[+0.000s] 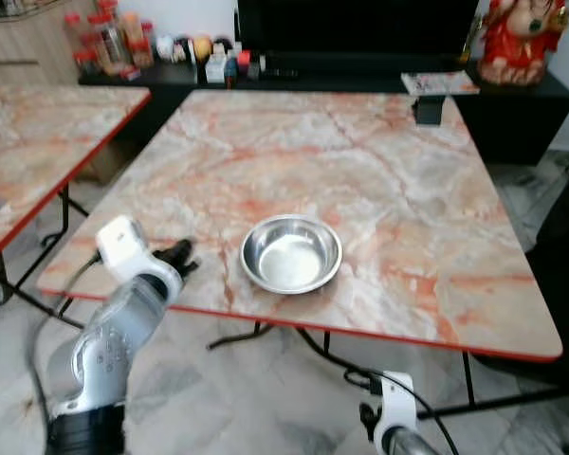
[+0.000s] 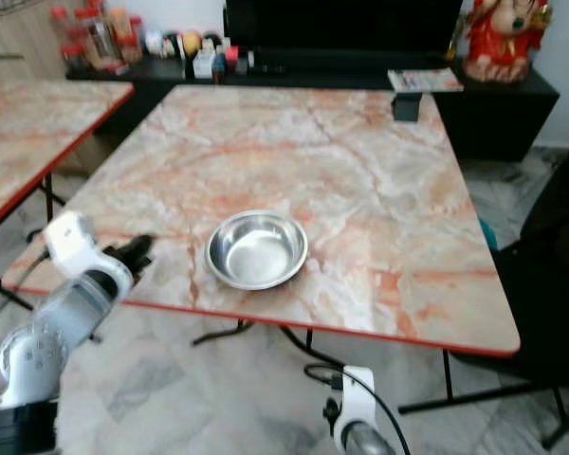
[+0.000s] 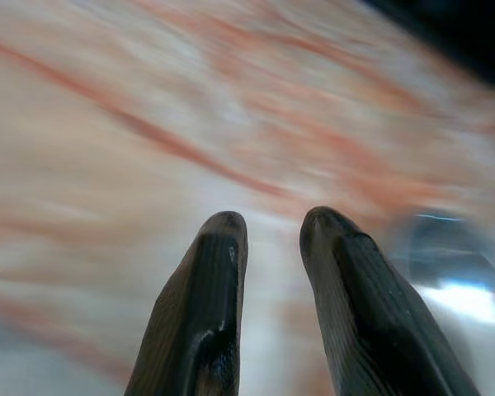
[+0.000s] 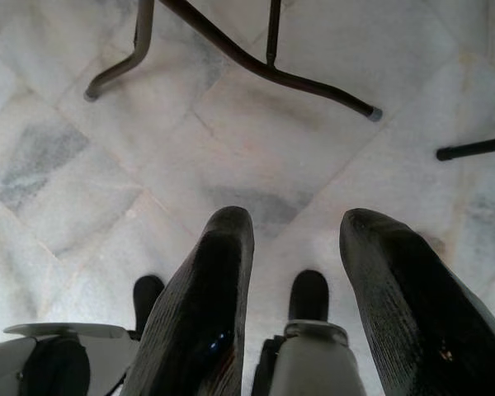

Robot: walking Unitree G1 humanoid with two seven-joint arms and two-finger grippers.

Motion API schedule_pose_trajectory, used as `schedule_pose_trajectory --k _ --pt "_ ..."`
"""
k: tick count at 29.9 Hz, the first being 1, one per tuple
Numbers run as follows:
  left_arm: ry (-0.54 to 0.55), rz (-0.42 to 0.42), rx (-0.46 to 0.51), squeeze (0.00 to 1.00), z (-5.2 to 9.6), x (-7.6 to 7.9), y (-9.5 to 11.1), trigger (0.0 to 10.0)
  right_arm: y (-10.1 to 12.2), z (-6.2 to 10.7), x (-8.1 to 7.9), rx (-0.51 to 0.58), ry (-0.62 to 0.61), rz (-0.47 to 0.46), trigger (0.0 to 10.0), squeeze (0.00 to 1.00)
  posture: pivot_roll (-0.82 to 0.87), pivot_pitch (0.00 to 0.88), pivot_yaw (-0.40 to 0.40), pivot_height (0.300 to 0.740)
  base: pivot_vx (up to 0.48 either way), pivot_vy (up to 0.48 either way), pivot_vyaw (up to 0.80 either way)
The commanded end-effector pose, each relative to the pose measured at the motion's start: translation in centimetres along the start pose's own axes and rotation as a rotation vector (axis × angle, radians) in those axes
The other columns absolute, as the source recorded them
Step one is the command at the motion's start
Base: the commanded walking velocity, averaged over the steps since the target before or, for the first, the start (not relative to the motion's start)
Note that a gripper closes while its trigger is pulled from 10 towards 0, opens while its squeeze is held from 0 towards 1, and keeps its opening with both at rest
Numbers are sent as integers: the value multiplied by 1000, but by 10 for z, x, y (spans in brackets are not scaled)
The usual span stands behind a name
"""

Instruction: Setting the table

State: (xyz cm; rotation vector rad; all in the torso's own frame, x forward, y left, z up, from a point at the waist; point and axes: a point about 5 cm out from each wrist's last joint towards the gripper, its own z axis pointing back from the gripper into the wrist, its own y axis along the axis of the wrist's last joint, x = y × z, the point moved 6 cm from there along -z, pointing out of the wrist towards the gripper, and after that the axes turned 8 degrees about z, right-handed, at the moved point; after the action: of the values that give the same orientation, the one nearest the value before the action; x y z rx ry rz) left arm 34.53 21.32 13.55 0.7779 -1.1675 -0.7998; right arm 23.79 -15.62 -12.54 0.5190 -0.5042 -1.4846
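A round steel bowl (image 1: 291,253) sits empty near the front edge of the marble table (image 1: 408,180). My left gripper (image 1: 181,256) hovers over the table's front left part, a hand's width to the left of the bowl, its fingers a little apart with nothing between them. In the left wrist view the two black fingers (image 3: 208,289) point across the blurred marble, and the bowl (image 3: 450,264) shows off to one side. My right gripper (image 4: 299,239) hangs low below the table edge, open, pointing at the tiled floor.
A second marble table (image 1: 28,152) stands at the left. A black sideboard (image 1: 512,95) behind holds jars, bottles and a red figurine (image 1: 517,38); a small dark box (image 1: 428,111) stands on the marble table at the table's far edge. Metal table legs (image 4: 256,58) cross the floor. A dark chair (image 1: 564,256) is at the right.
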Motion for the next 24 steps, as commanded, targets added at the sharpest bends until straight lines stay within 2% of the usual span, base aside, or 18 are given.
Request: schedule_pose_trajectory --k 1,2,3,4,6,7,8,9,10,12,13,14,15,18,20,22,23,24 --pt "68 -128 85 0 3 -18 4 10000 1 0 -1 0 7 8 10000 0 135 0 -5 736 0 0 0" --pt "89 -144 100 0 4 -25 3 10000 1 0 0 2 6 7 10000 0 135 0 -5 736 0 0 0" --pt "155 -194 130 0 9 -43 1 10000 1 0 1 5 6 7 10000 0 132 0 -7 736 0 0 0" --pt "170 -208 137 0 10 -46 0 10000 1 0 1 5 6 8 10000 0 132 0 -7 736 0 0 0" --pt "229 -219 171 0 16 -65 -4 10000 1 0 2 5 3 9 10000 0 122 0 -7 736 0 0 0" --pt "293 -289 177 0 24 -85 -12 10000 0 0 5 7 -5 8 10000 0 117 0 -7 736 0 0 0" --pt "313 -358 174 0 28 -94 -19 10000 0 1 7 7 -9 9 10000 0 115 0 -6 736 0 0 0" --pt "322 -409 175 0 31 -100 -24 10000 -1 1 8 7 -12 10 10000 0 114 0 -5 736 0 0 0" --pt "328 -421 166 0 33 -105 -29 10000 -1 1 9 7 -14 10 10000 0 114 0 -5 736 0 0 0" --pt "328 -421 166 0 33 -105 -29 10000 -1 1 9 7 -14 10 10000 0 114 0 -5 736 0 0 0" --pt "353 -426 151 0 37 -115 -37 10000 -2 1 11 6 -19 8 10000 0 106 0 -2 736 0 0 0" --pt "381 -422 113 0 41 -128 -51 10000 -3 2 13 6 -26 4 10000 0 101 0 1 736 0 0 0" --pt "381 -422 113 0 41 -128 -51 10000 -3 2 13 6 -26 4 10000 0 101 0 1 736 0 0 0" --pt "428 -433 -36 0 52 -158 -94 10000 -5 2 18 6 -40 -6 10000 0 90 0 7 736 0 0 0" --pt "410 -436 -124 0 55 -164 -117 10000 -5 3 19 7 -45 -11 10000 0 88 0 9 736 0 0 0" --pt "399 -440 -159 0 55 -165 -125 10000 -5 3 19 7 -46 -13 10000 0 88 0 9 736 0 0 0" --pt "324 -472 -323 0 60 -163 -165 10000 -5 3 19 7 -47 -13 10000 0 76 0 7 736 0 0 0" --pt "324 -472 -323 0 60 -163 -165 10000 -5 3 19 7 -47 -13 10000 0 76 0 7 736 0 0 0"
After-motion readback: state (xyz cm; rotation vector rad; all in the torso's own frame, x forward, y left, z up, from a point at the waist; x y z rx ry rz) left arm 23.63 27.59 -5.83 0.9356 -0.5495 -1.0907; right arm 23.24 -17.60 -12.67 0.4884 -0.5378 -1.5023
